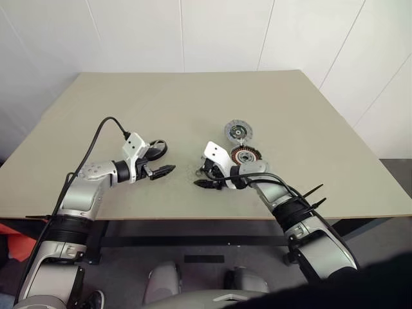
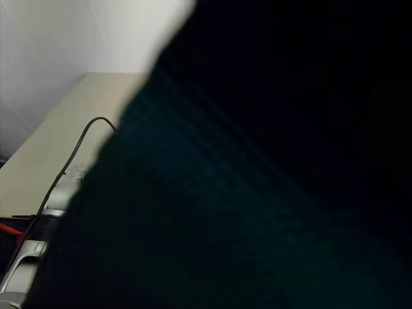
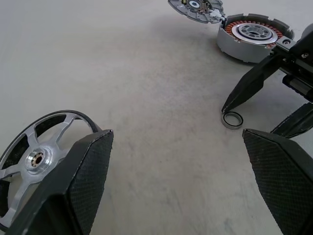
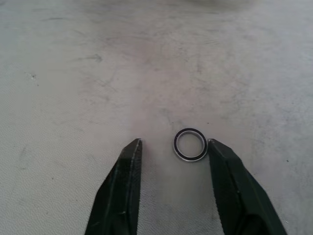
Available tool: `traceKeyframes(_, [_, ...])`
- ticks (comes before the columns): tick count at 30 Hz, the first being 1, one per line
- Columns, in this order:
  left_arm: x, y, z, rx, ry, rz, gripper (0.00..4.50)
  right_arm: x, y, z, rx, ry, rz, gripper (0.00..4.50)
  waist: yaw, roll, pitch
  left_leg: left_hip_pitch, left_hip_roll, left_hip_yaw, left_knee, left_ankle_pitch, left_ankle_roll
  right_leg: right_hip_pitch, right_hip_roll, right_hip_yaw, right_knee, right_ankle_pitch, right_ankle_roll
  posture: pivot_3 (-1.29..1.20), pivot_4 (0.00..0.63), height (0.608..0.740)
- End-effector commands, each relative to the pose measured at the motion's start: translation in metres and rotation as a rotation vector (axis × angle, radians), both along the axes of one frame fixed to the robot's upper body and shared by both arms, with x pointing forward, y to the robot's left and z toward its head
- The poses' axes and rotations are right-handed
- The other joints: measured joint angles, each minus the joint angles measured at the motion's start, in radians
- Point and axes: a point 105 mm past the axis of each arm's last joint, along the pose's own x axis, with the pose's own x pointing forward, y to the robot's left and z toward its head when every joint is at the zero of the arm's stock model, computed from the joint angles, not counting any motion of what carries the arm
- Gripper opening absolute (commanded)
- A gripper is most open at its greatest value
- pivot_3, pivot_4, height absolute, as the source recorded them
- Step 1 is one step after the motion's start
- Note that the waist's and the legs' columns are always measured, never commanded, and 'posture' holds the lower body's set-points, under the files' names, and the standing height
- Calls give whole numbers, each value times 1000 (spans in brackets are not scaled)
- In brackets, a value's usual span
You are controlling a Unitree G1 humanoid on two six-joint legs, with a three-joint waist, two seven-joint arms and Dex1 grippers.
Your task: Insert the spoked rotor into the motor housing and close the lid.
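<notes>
- The spoked rotor (image 3: 36, 159) is lying flat on the table (image 1: 129, 109), lower left of the left wrist view, beside the left gripper (image 1: 162, 159), whose fingers are standing wide apart and empty.
- The motor housing (image 1: 245, 154) is sitting uncovered right of centre, windings showing, nothing inserted.
- The lid (image 1: 238, 132) is lying just above it.
- The right gripper (image 4: 171, 161) is bracketing a small ring (image 4: 190, 144), one finger touching it, the fingers not yet pinching.
- Insertion and closing are both remaining.
</notes>
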Motion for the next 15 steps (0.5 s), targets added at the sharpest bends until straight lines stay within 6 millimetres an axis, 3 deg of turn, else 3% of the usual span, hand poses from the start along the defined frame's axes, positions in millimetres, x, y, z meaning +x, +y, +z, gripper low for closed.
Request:
traceKeyframes(1, [1,-2,11,1,-54,-2,4500,2,-7,-4,-31,3,-19,1921,0,0,0,0,0,0,0,0,0,0,0,0,0,0,0,0,0,740])
traceKeyframes(6, [-1,-4,10,1,-56,-4,4500,5,-8,-3,-30,5,-32,1921,0,0,0,0,-1,0,0,0,0,0,0,0,-1,0,0,0,0,740])
traceKeyframes(11, [-1,-4,10,3,-58,1,4500,9,-10,0,-29,-7,-45,788,0,0,0,0,0,0,0,0,0,0,0,0,0,0,0,0,0,740])
traceKeyframes(15, [-1,-5,9,2,-58,3,4500,11,-13,1,-31,-17,-57,788,0,0,0,0,0,0,0,0,0,0,0,0,0,0,0,0,0,740])
